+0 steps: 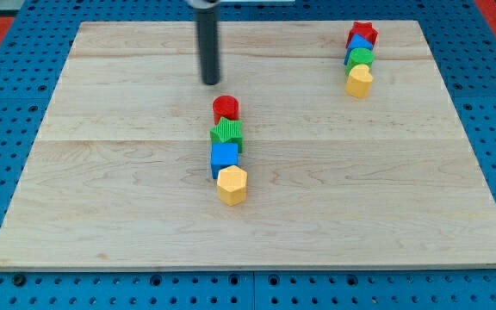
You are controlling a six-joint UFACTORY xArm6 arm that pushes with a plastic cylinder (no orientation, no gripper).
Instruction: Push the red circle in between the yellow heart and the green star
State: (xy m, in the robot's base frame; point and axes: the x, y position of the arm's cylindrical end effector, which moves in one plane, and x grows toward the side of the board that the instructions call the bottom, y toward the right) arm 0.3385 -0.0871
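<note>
The red circle (226,108) sits near the board's middle, at the top of a short column. It touches the green star (227,133) just below it. A blue block (224,157) and a yellow hexagon (232,184) follow below. The yellow heart (359,81) is at the view's upper right, at the bottom of a second column. My tip (211,82) is above and slightly left of the red circle, a small gap away and not touching it.
The upper right column holds a red star (362,33), a blue block (360,43) and a green circle (361,58) above the yellow heart. The wooden board (102,198) lies on a blue pegboard (7,95).
</note>
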